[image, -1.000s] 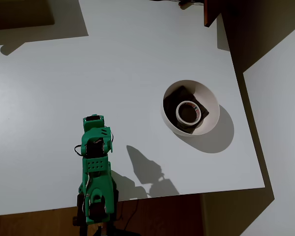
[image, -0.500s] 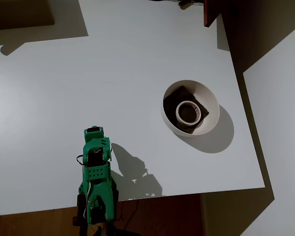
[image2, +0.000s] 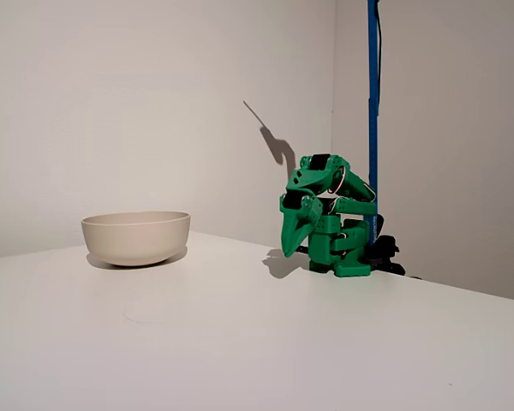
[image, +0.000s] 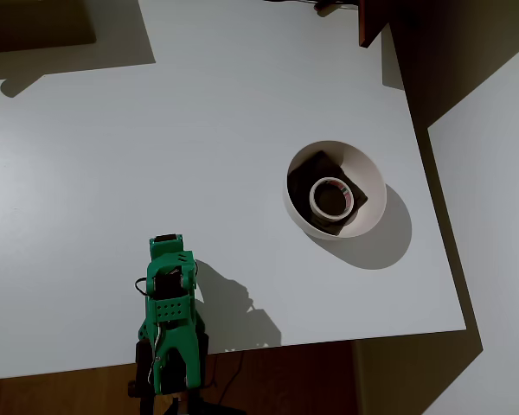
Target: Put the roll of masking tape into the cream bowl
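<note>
The roll of masking tape [image: 330, 198] lay flat inside the cream bowl [image: 374, 184], resting on a dark olive-brown folded lump [image: 310, 171] that covered much of the bowl's floor. Seen from overhead, the roll was a small cream-white ring with a wide round hole, and faint reddish marks showed on its right side near the inner core; it was far smaller than the bowl and sat a little toward the bowl's lower half in that view, apart from the rim. The bowl was round and deep with smooth, plain sides, and it stood on the white worktop [image: 156, 130] in the right part of the overhead view, throwing a dark shadow toward the lower right. In the fixed view the bowl [image2: 136, 236] stood at the left on the worktop [image2: 240, 342], its wall hiding whatever lay inside. The green arm [image: 168, 320] was folded up over its base at the lower edge of the worktop in the overhead view, well apart from the bowl. In the fixed view the claw [image2: 291, 244] pointed down toward the worktop beside the base, its tip tapering to a single point with no gap showing, so the fingers looked pressed together with nothing between them. A blue upright pole [image2: 373, 111] rose behind the arm against the pale wall.
</note>
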{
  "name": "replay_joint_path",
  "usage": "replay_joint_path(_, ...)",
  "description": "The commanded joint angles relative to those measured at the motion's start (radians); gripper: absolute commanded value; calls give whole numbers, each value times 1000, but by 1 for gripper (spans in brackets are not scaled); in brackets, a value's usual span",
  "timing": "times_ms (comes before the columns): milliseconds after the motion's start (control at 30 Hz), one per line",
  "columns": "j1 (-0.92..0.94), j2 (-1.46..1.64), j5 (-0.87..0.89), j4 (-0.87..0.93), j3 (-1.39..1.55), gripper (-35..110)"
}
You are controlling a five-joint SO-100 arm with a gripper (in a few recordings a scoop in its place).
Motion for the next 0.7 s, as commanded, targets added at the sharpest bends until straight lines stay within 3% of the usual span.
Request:
replay_joint_path(0,-40,5,21,51,-35,-8)
replay_joint_path(333,-34,5,23,48,-37,2)
replay_joint_path(667,-34,5,23,48,-37,-5)
